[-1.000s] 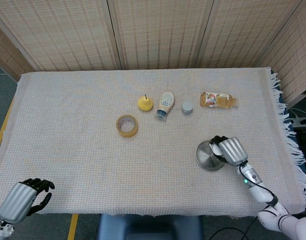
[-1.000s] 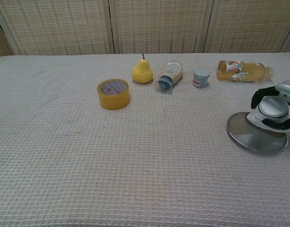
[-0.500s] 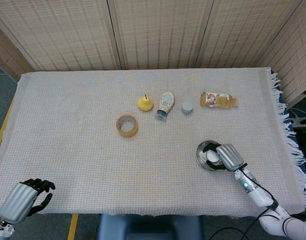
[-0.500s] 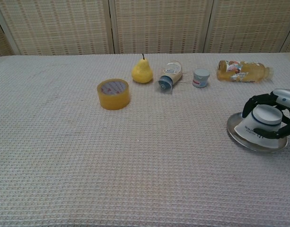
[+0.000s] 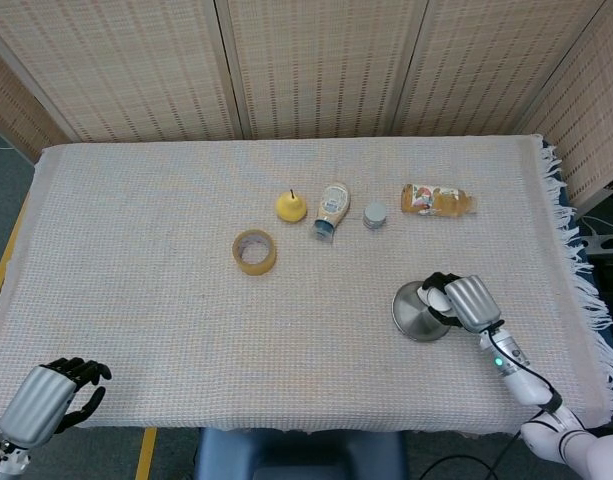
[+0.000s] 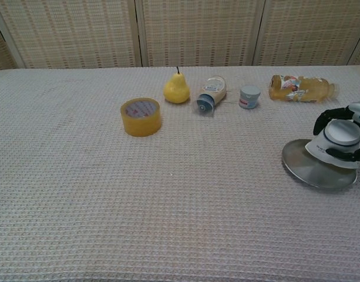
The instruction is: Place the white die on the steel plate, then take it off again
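Note:
The white die (image 6: 337, 145) looks like a white rounded piece with a grey top. My right hand (image 5: 469, 303) grips it from the right side, dark fingers (image 6: 327, 114) curled around its sides. It hangs at the right rim of the steel plate (image 6: 312, 168), which lies on the cloth near the table's right side (image 5: 416, 312). Whether the die's base touches the rim is unclear. My left hand (image 5: 46, 400) hovers at the near left corner of the table, holding nothing, with its fingers loosely bent and its thumb apart from them.
Along the middle of the cloth-covered table (image 5: 136, 250) lie a roll of yellow tape (image 5: 254, 251), a yellow pear (image 5: 291, 206), a lying squeeze bottle (image 5: 331, 208), a small blue-grey cap (image 5: 374, 214) and a lying juice bottle (image 5: 438, 200). A fringed table edge (image 5: 576, 290) runs at the right.
Half a second ago the right hand had lowered the die into the plate. It has since lifted the die and shifted it toward the plate's right rim. The left hand has not moved.

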`<act>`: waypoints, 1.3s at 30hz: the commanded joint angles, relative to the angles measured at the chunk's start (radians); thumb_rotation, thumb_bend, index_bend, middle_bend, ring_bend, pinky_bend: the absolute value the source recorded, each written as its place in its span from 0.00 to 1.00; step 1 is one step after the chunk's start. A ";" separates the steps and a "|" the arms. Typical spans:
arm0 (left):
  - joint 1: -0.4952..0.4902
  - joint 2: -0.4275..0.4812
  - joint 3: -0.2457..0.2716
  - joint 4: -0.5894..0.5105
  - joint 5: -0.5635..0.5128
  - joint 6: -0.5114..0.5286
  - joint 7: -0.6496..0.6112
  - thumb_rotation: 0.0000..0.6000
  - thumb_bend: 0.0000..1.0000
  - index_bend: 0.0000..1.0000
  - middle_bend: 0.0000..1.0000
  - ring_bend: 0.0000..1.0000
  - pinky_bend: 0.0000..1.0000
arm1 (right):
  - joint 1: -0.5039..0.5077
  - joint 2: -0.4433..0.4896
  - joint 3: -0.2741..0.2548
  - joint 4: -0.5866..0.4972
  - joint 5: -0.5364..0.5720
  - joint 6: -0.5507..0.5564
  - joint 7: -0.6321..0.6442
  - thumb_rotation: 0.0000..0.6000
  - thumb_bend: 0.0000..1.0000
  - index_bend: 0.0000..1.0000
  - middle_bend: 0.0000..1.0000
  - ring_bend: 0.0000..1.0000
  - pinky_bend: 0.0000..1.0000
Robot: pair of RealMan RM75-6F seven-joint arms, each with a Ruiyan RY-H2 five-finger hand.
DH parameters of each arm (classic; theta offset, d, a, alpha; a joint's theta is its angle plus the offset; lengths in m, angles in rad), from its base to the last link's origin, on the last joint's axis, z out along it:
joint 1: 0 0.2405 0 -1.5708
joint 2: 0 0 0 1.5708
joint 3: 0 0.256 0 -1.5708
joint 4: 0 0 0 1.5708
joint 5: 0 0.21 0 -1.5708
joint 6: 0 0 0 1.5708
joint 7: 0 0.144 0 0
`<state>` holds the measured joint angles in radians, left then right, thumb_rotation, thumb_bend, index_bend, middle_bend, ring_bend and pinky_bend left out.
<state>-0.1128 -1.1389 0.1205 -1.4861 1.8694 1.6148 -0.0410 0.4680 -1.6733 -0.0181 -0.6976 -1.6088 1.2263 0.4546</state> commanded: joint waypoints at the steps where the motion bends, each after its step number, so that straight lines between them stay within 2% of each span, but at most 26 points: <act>1: -0.001 0.000 0.000 0.000 0.001 -0.001 0.001 1.00 0.43 0.47 0.56 0.54 0.66 | -0.001 0.005 -0.016 -0.025 -0.011 -0.005 0.071 1.00 0.27 0.62 0.57 0.50 0.80; 6: 0.000 0.000 0.001 -0.002 0.002 0.001 -0.001 1.00 0.43 0.47 0.56 0.53 0.66 | 0.005 0.050 -0.037 -0.127 -0.010 -0.050 0.198 1.00 0.27 0.62 0.57 0.50 0.80; 8: 0.000 0.001 0.001 -0.002 0.001 0.003 -0.003 1.00 0.43 0.47 0.56 0.54 0.66 | 0.008 0.065 -0.037 -0.151 -0.005 -0.066 0.199 1.00 0.27 0.62 0.57 0.50 0.80; 11: 0.001 0.002 0.001 -0.001 0.003 0.006 -0.005 1.00 0.43 0.47 0.56 0.53 0.65 | 0.009 0.057 -0.029 -0.125 -0.006 -0.052 0.125 1.00 0.27 0.62 0.57 0.50 0.80; 15: 0.001 0.002 0.000 0.000 0.003 0.009 -0.007 1.00 0.43 0.47 0.56 0.53 0.66 | 0.004 0.013 -0.006 -0.032 0.007 -0.027 0.024 1.00 0.27 0.62 0.57 0.50 0.80; 21: 0.001 0.002 0.000 0.001 0.003 0.008 -0.007 1.00 0.43 0.47 0.56 0.54 0.65 | 0.006 -0.033 0.007 0.059 0.013 -0.010 0.003 1.00 0.27 0.62 0.57 0.50 0.80; 26: 0.000 0.001 0.001 0.001 0.002 0.004 -0.006 1.00 0.43 0.47 0.56 0.54 0.65 | 0.004 -0.024 -0.013 0.028 0.002 -0.025 0.089 1.00 0.27 0.62 0.57 0.50 0.80; 30: 0.000 0.001 0.000 0.001 0.001 0.004 -0.007 1.00 0.43 0.47 0.56 0.54 0.66 | 0.008 0.032 -0.045 -0.099 -0.008 -0.074 0.201 1.00 0.27 0.62 0.57 0.50 0.80; 34: 0.000 0.001 0.001 0.001 0.003 0.005 -0.007 1.00 0.43 0.47 0.56 0.54 0.65 | 0.011 0.049 -0.050 -0.127 -0.024 -0.058 0.151 1.00 0.27 0.62 0.57 0.50 0.80; 39: 0.001 0.002 0.000 0.002 0.002 0.008 -0.011 1.00 0.43 0.47 0.56 0.53 0.66 | 0.007 0.017 -0.024 -0.047 -0.016 -0.018 0.053 1.00 0.27 0.62 0.57 0.50 0.80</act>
<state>-0.1123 -1.1368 0.1206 -1.4845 1.8709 1.6229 -0.0519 0.4765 -1.6399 -0.0537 -0.7882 -1.6266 1.1884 0.5505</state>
